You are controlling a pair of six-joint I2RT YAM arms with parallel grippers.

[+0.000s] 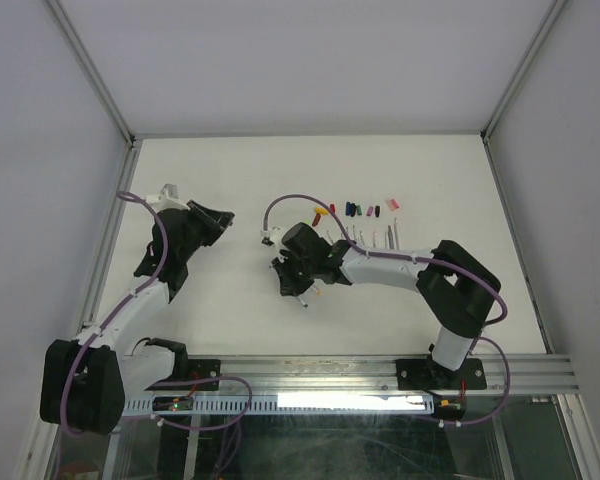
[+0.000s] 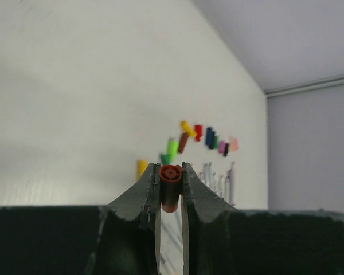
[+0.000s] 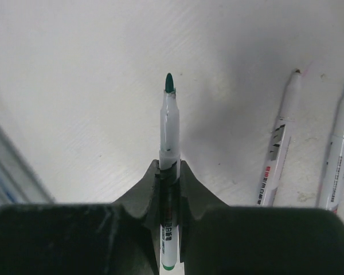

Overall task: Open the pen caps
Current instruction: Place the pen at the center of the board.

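The left pincer (image 2: 171, 168) pinches an orange-red cap (image 2: 170, 179) between its tips; the right pincer (image 3: 169, 167) pinches a green pen (image 3: 170, 123), bare nib jutting toward frame top.

I work in a lab test cell: a white table (image 1: 230, 300), plain white panels (image 1: 40, 150) and metal frame posts (image 1: 90, 68) around it, a metal rail (image 1: 330, 372) along its near edge.

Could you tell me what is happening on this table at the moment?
The robot is partway through uncapping marker pens. The left gripper is shut on a red-orange cap, and the right gripper is shut on a green-tipped pen with its cap off. Other loose caps and bare pens lie on the table.
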